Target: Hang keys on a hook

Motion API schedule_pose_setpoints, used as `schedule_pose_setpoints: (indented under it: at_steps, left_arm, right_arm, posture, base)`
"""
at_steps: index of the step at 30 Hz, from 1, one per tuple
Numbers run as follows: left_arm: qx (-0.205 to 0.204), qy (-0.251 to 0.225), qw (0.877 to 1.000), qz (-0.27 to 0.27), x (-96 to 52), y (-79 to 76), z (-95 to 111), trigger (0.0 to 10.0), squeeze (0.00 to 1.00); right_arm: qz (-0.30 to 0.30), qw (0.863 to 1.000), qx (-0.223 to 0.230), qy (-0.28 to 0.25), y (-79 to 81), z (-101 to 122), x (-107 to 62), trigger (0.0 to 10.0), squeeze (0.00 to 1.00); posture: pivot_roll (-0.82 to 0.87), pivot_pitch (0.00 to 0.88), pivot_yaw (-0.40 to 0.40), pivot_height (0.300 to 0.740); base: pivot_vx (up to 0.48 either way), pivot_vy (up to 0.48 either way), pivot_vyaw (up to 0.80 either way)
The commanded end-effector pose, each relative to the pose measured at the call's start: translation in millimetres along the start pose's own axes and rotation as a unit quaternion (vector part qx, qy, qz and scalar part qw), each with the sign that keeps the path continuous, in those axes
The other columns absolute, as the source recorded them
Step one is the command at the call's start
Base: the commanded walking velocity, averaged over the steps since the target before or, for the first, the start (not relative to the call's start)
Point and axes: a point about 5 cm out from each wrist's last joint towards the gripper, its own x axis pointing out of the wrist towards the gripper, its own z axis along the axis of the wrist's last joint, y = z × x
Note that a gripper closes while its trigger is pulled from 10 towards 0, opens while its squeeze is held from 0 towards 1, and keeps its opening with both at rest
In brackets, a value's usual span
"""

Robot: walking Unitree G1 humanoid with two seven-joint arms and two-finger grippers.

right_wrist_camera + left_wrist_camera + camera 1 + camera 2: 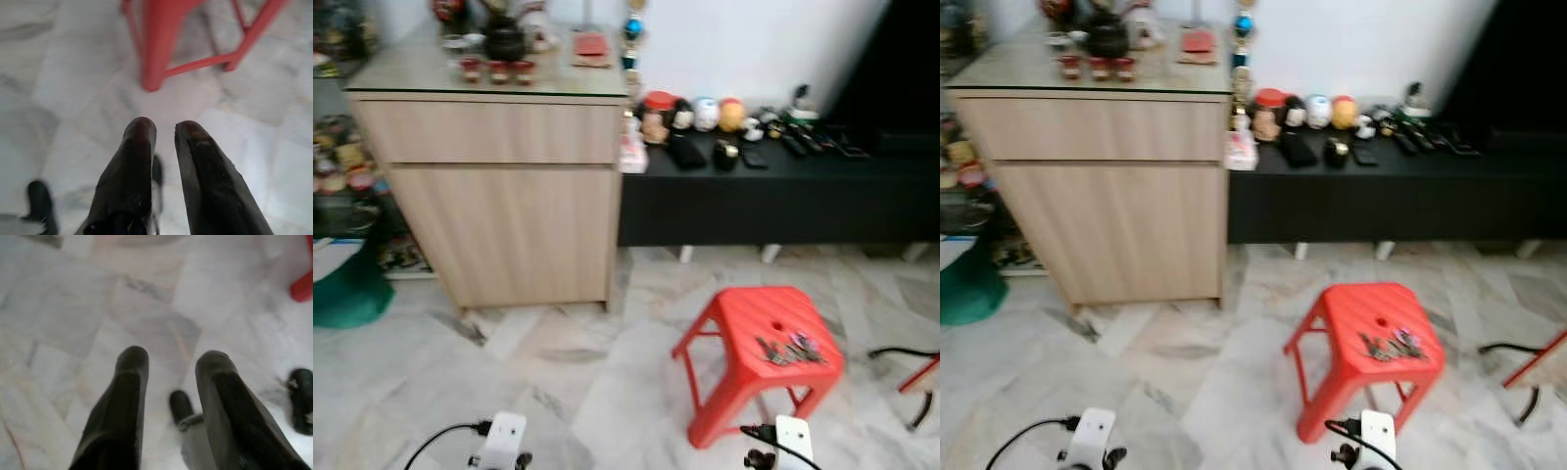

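Red plastic is carrying the task's object: a small bunch of metal keys (789, 349) is lying on the seat of a low red plastic stool (744, 323) on the marble floor (558, 382), untouched, so the robot is judged to be approaching for the pick-up. Both arms are hanging low, the left gripper (171, 367) with fingers parted and empty, the right gripper (165, 129) narrowly parted, empty, near a stool leg. Next, the right arm is needing to rise over the seat; beyond are standing a light wooden cabinet (499, 196) and a cluttered black low worktop (773, 186), with no hook discernible.
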Motion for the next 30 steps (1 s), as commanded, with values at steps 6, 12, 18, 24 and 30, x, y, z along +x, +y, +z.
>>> schedule_pose_setpoints:
  at_steps: [6, 12, 18, 24, 30]
  left_arm:
    - [0.002, 0.014, 1.0, -0.012, -1.7, -7.7, -9, 10.0, 0.0]
    - [0.002, 0.013, 1.0, -0.013, -1.4, -8.5, -8, 10.0, 0.0]
    - [0.006, 0.009, 1.0, -0.015, -1.1, -7.9, -6, 10.0, 0.0]
    - [0.003, -0.015, 1.0, -0.016, 0.2, -5.2, 3, 10.0, 0.0]
    - [-0.003, -0.062, 0.998, -0.02, 3.4, -5.3, 25, 10.0, 0.0]
  right_arm:
    - [0.016, 0.999, -0.013, -0.025, 3.0, 11, 1.2, 10.0, 0.0]
    - [0.021, 0.999, -0.023, -0.038, 6.6, 20, 2.7, 10.0, 0.0]
    - [0.068, 0.993, -0.075, -0.063, 23.1, 40, 5.5, 10.0, 0.0]
    - [0.095, 0.982, -0.094, -0.137, 37.5, 78, 5.1, 10.0, 0.0]
    - [0.086, 0.975, -0.012, -0.202, 39.3, 108, 1.9, 10.0, 1.0]
  posture:
    - [0.01, 0.0, -0.058, 0.74]
    - [0.01, 0.0, -0.057, 0.74]
    - [-0.01, 0.0, -0.043, 0.74]
    - [-0.04, 0.0, -0.019, 0.74]
    - [-0.03, 0.0, -0.026, 0.74]
  base:
    - [0.0, -0.48, 0.0]
    - [0.0, -0.48, 0.8]
    - [0.0, -0.429, 0.0]
    - [0.0, 0.0, 0.0]
    - [0.0, 0.0, 0.0]
